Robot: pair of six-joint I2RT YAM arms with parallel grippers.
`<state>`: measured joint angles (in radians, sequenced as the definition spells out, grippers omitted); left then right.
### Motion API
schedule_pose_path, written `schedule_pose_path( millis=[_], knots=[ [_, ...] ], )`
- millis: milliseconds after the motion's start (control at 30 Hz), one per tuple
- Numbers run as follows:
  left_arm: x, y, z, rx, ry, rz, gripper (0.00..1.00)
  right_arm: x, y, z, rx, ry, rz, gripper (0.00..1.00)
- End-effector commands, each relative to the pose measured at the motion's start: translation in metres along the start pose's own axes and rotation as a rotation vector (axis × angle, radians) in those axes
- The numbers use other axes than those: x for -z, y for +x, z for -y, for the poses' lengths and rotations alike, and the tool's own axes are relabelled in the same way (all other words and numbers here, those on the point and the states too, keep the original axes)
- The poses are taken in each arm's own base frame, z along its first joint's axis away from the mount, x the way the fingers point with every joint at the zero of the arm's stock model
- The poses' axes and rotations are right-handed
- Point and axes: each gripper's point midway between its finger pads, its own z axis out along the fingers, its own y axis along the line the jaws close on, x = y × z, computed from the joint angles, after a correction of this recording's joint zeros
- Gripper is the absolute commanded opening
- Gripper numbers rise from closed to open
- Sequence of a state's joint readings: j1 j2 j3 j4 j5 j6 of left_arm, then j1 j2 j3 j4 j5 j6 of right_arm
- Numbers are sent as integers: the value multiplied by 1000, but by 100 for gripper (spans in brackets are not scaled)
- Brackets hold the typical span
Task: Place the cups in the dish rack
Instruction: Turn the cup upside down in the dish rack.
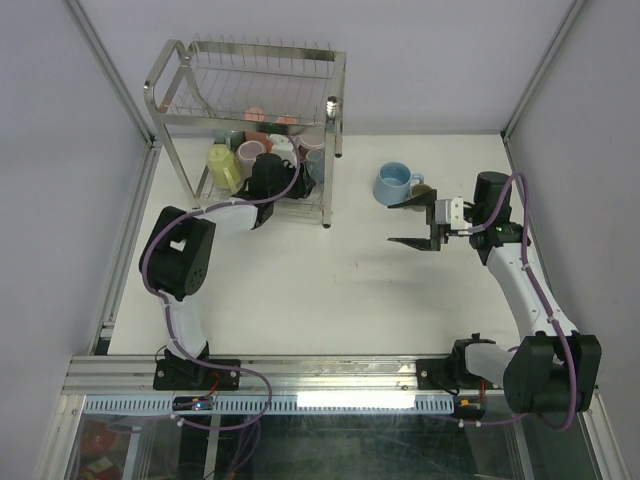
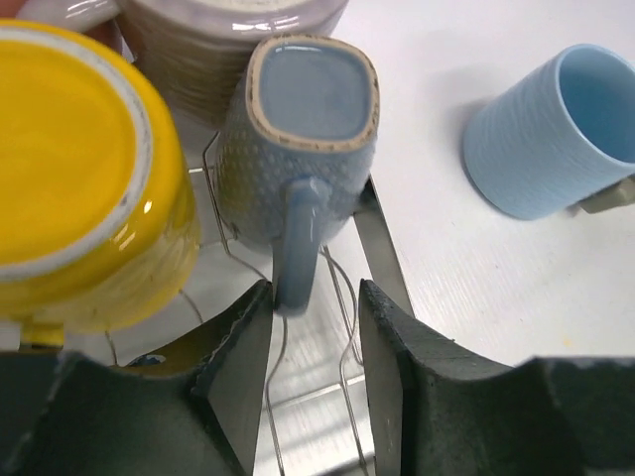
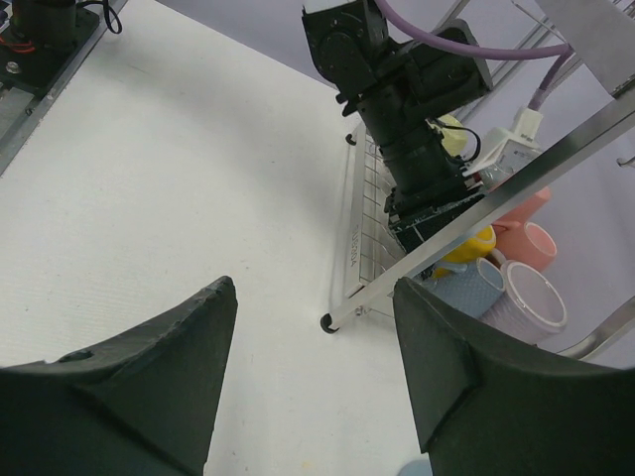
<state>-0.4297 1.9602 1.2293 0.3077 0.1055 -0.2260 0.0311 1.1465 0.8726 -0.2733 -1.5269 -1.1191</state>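
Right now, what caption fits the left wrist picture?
Left fingers straddle the handle of an upside-down blue-grey mug beside a yellow mug.

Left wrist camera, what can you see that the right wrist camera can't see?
Only the left wrist camera shows how the left hand stands: open, with a finger on either side of the handle of an upside-down grey-blue mug. Only the right wrist camera shows the open, empty right hand, the left arm reaching into the dish rack, and a pink mug. Both show the yellow mug and the white table.
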Motion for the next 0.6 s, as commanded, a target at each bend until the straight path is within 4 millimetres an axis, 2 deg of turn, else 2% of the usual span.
schedule_pose_path(
  millis=[0,367,567],
  knots=[
    [36,-65,23,-3,66,186,39,1,-4,3,28,0,11,67],
    [89,-63,25,16,56,249,42,2,-4,2,31,1,11,67],
    [119,-60,29,2,68,286,48,2,-4,2,30,2,10,68]
  ],
)
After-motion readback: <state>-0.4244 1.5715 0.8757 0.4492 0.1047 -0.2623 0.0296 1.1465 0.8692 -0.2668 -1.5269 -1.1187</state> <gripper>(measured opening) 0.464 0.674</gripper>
